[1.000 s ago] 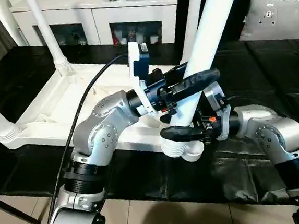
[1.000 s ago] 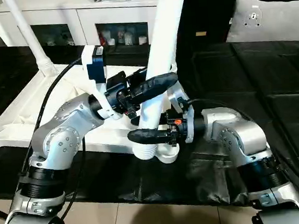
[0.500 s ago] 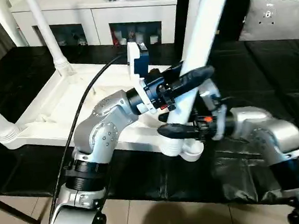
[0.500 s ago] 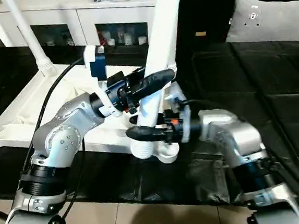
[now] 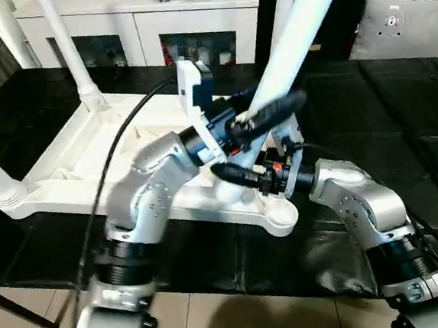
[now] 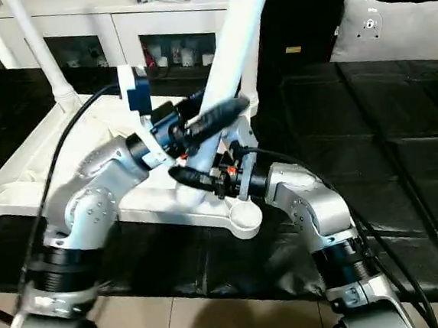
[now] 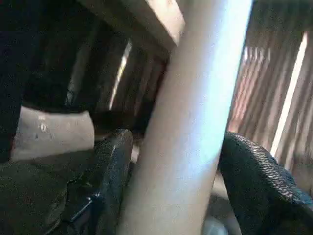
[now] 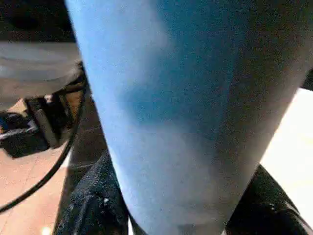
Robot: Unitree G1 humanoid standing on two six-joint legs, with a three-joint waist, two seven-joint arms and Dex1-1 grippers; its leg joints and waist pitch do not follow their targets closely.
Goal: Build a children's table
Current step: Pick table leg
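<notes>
Black sheeting covers the work table w/ pale floor tiles below the near edge. On it the upturned table top (image 5: 82, 172) lies ribbed side up, its near corner socket (image 5: 279, 214) bare. Just above, the right gripper (image 5: 252, 178) and left gripper (image 5: 265, 118) both have fingers straddling 1 loose leg (image 5: 293, 31), which leans away from the socket. Left fingers (image 7: 113, 161) look slack beside the tube; right ones sit at its sides, can't tell if pinching. Risk: leg slips, or jams in crooked. Beyond, 3 legs stand fitted, e.g. a far leg (image 5: 67, 47), before the cabinet (image 5: 137, 21).
</notes>
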